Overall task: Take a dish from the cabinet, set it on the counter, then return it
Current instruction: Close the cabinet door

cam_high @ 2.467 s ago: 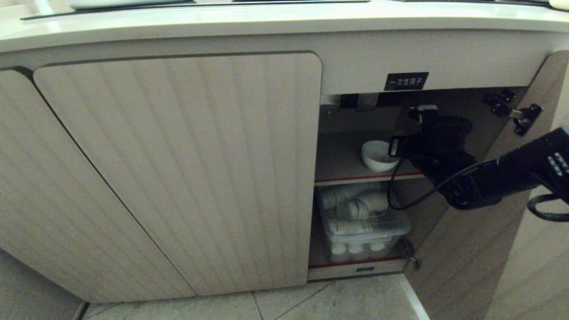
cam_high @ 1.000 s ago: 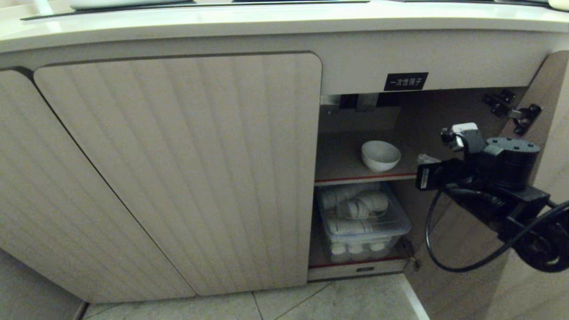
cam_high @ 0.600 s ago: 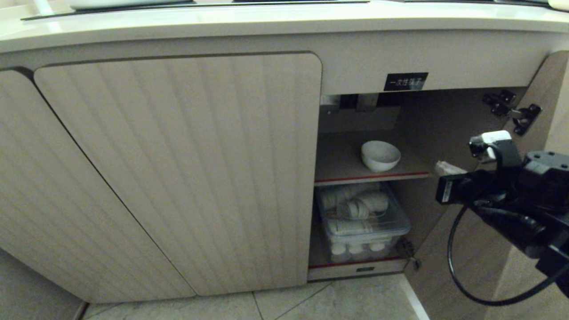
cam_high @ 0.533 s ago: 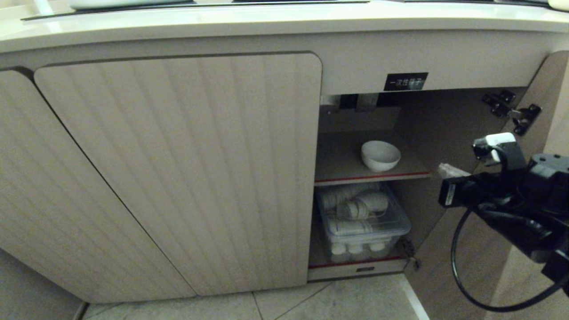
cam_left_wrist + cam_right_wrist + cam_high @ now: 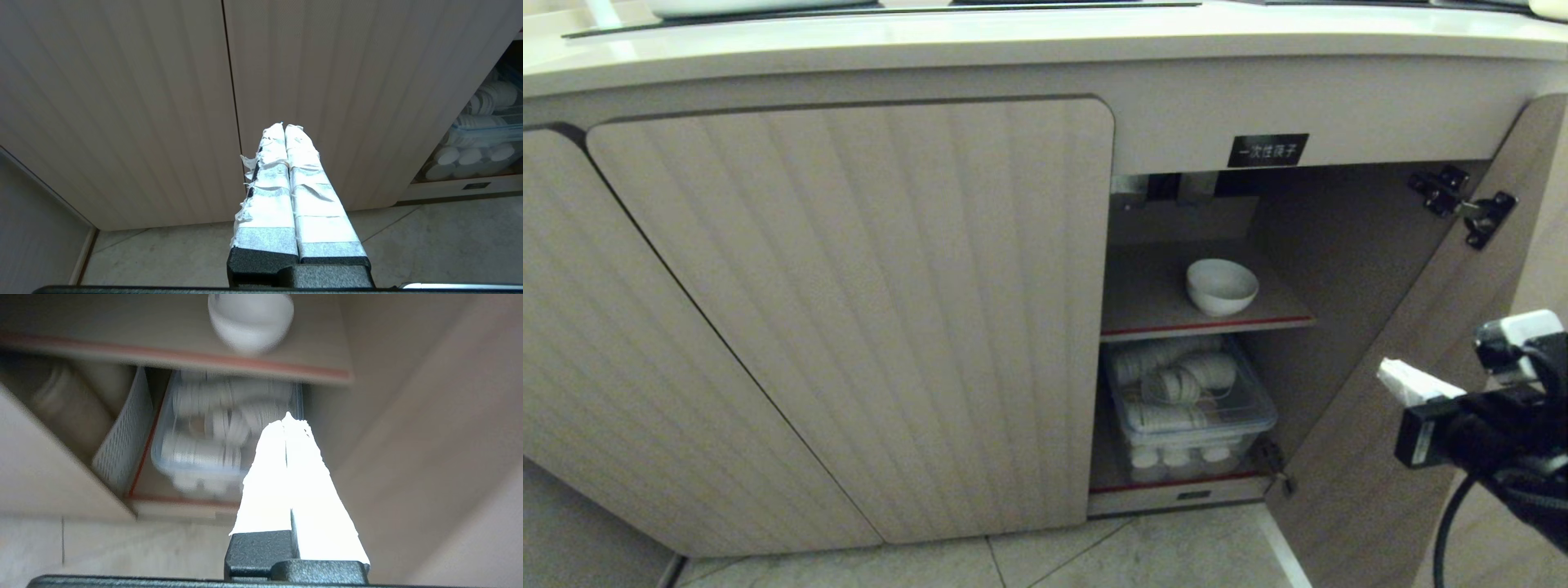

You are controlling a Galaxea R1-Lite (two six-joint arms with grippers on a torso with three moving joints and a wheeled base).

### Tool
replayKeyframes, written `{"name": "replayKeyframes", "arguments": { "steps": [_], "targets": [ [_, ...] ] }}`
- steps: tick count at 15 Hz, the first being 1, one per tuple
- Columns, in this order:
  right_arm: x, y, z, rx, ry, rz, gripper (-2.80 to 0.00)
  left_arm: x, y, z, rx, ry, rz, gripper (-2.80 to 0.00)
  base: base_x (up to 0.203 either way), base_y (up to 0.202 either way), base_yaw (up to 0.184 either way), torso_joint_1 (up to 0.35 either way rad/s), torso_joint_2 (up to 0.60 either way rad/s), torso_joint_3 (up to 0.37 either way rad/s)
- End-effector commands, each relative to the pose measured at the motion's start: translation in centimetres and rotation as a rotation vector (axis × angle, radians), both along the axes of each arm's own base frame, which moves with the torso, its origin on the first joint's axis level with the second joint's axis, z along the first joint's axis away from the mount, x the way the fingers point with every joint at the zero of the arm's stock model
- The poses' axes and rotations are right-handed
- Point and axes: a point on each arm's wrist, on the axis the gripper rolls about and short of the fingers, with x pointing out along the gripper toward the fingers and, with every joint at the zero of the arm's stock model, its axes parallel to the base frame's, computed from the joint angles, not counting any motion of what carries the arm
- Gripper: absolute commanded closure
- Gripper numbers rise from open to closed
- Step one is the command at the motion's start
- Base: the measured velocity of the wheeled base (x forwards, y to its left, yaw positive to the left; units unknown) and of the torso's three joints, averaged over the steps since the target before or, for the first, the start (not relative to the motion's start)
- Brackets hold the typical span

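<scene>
Seemingly little remains: the white bowl [image 5: 1222, 286] sits on the cabinet's upper shelf [image 5: 1152, 306] (door open), nothing on the visible surface [image 5: 1013, 41]; right gripper [image 5: 1390, 374] and left gripper [image 5: 284, 127] jaws closed, empty.

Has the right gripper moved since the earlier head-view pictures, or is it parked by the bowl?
Yes. The right gripper, shut and empty, has pulled back out of the cabinet, down and rightward, away from the bowl on its shelf.

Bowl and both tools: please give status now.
Right tool shut, empty, outside cabinet by open door. Left tool shut, idle. Bowl upright on upper shelf, untouched. Nothing blocking.
</scene>
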Motion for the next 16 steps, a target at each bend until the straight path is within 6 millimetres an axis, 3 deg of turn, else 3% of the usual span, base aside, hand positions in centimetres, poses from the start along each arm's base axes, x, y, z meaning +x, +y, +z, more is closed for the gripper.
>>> {"name": "replayKeyframes", "arguments": {
  "steps": [1,5,12,16],
  "targets": [
    [-1.9,-0.5,0.1,0.005,-0.026,0.0,0.0,0.0,0.0,0.0,0.0,0.0,0.0,0.0,0.0,0.0,0.0,0.0,0.0,0.0],
    [-4.8,-1.2,-1.2,-0.002,-0.003,-0.002,0.0,0.0,0.0,0.0,0.0,0.0,0.0,0.0,0.0,0.0,0.0,0.0,0.0,0.0],
    [-5.6,-1.5,-2.1,-0.018,0.096,0.012,0.0,0.0,0.0,0.0,0.0,0.0,0.0,0.0,0.0,0.0,0.0,0.0,0.0,0.0],
    [-7.0,-2.8,-2.0,-0.014,0.102,-0.026,0.0,0.0,0.0,0.0,0.0,-0.001,0.0,0.0,0.0,0.0,0.0,0.0,0.0,0.0]
  ]
}}
